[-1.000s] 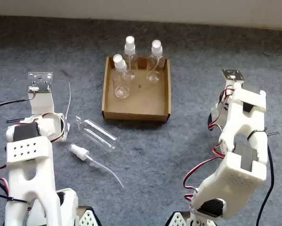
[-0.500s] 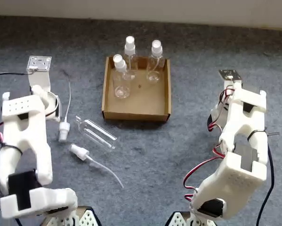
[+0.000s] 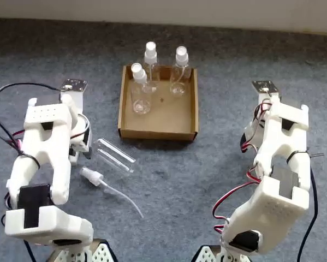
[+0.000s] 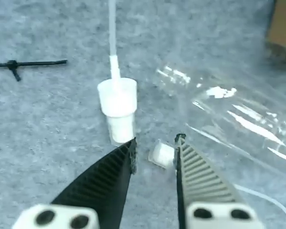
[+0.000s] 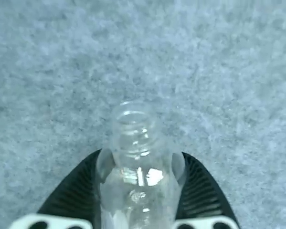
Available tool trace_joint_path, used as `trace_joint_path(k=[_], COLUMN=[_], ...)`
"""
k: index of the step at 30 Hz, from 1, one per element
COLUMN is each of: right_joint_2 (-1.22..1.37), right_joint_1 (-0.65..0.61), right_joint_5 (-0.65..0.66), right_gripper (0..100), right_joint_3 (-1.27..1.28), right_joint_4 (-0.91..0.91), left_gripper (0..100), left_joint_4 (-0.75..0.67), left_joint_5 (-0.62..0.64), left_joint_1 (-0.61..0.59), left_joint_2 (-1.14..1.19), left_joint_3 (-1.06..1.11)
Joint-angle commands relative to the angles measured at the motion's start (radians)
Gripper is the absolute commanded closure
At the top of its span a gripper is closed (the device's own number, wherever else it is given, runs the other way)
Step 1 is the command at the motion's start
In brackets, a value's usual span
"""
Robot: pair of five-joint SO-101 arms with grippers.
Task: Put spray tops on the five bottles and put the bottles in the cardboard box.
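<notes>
Capping step under way: three capped bottles (image 3: 142, 90) stand in cardboard box (image 3: 158, 134). Left gripper (image 4: 155, 141), jaws apart, hangs just over loose spray top (image 4: 118, 107) on gray surface (image 3: 174, 185), beside lying bottle (image 4: 228, 114). Right gripper (image 5: 142, 160) clamped on uncapped bottle (image 5: 133, 138). Next move likely: close on spray top, carry it to held bottle's neck.

A clear plastic bottle (image 5: 135, 143) sits in the middle of the frame, clamped at its shoulders between two black ribbed fingers (image 5: 73, 191), one pressed against each side. Its neck is uncapped (bare threads, round open mouth) and points toward the top of the frame. Bright glints lie on the bottle's shoulder. The surface is grey and fuzzy, like short carpet. Whether the bottle's mouth touches it cannot be told.
</notes>
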Motion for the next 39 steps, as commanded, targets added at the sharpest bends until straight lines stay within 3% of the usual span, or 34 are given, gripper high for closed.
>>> trace_joint_path(k=[1, 12, 17, 27, 30, 33, 39], right_joint_2=[-0.042, -0.045, -0.045, -0.045, -0.045, -0.045, -0.045], right_joint_1=[-0.001, -0.005, -0.005, -0.005, -0.005, -0.005, 0.001], right_joint_5=[0.014, 0.014, 0.014, 0.017, 0.015, 0.015, 0.017], right_gripper=[96.5, 96.5, 96.5, 96.5, 96.5, 96.5, 96.5], right_joint_3=[-0.030, -0.015, -0.015, -0.013, -0.013, -0.013, -0.012], right_joint_4=[0.005, 0.004, 0.005, 0.005, 0.008, 0.012, 0.013], left_gripper=[87, 87, 87, 83, 77, 78, 82], left_joint_4=[0.031, 0.037, 0.054, 0.130, 0.129, 0.129, 0.129], left_joint_5=[0.011, 0.011, 0.000, -0.181, -0.310, -0.436, -0.465], left_joint_1=[0.045, 0.051, 0.036, 0.051, 0.051, 0.051, 0.021], left_joint_2=[0.035, 0.298, 0.226, -0.140, -0.139, -0.107, -0.005], left_joint_3=[-0.044, -0.053, -0.074, 0.124, 0.153, 0.153, 0.150])
